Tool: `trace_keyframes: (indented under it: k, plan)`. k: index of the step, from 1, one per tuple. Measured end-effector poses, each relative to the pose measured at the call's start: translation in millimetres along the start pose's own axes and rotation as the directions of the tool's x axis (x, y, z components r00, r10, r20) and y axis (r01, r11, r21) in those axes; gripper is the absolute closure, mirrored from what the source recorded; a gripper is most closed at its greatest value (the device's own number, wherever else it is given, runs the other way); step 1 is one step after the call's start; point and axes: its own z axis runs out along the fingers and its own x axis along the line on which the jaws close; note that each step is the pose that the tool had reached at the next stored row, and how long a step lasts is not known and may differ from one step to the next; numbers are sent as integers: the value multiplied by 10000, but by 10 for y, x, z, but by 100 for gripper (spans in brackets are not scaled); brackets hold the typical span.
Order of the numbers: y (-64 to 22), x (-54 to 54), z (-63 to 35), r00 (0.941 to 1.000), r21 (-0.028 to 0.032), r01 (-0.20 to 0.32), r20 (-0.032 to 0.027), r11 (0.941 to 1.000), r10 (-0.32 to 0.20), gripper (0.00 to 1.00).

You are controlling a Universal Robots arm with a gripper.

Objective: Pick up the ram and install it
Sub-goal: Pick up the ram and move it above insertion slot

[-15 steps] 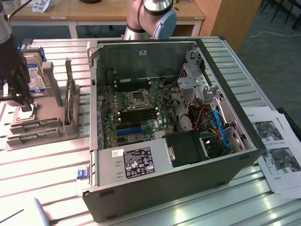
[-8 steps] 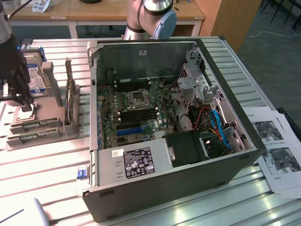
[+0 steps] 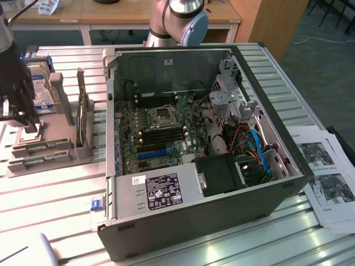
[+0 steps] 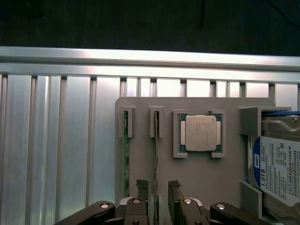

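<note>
Two green ram sticks stand on edge in slots of a grey holder. One ram stick runs straight into the gap between my fingers; the other ram stick lies one slot over. My gripper is open just above the first stick, with a finger on each side of it and nothing held. In the exterior view the gripper hangs at the far left over the holder, where the ram sticks lie in their slots.
The holder also carries a silver processor chip and a hard drive. An open computer case lies in the middle of the slatted table, its motherboard exposed. Printed papers lie at the exterior view's right.
</note>
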Motion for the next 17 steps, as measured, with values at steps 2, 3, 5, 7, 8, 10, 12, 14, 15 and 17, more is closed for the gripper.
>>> trace_keyframes:
  k: [2, 3, 5, 7, 8, 10, 12, 14, 15, 17]
  plan:
    - [0, 29, 0, 10000, 0, 0, -1, 10000, 0, 69]
    - [1, 43, -1, 10000, -1, -1, -2, 10000, 1, 69]
    - [1, 73, 0, 10000, -1, -1, -3, 10000, 1, 69]
    - [0, 102, 0, 10000, 0, 0, -6, 10000, 0, 69]
    - [1, 116, 0, 10000, -1, 0, -7, 10000, 0, 69]
    - [1, 145, 0, 10000, -1, -1, -12, 10000, 1, 69]
    - [1, 173, 0, 10000, 0, -1, -14, 10000, 1, 69]
    - [2, 201, 0, 10000, -1, -1, -18, 10000, 1, 69]
    - [2, 215, 0, 10000, 0, -1, -19, 10000, 1, 69]
    - [2, 245, 0, 10000, 0, -1, -21, 10000, 1, 69]
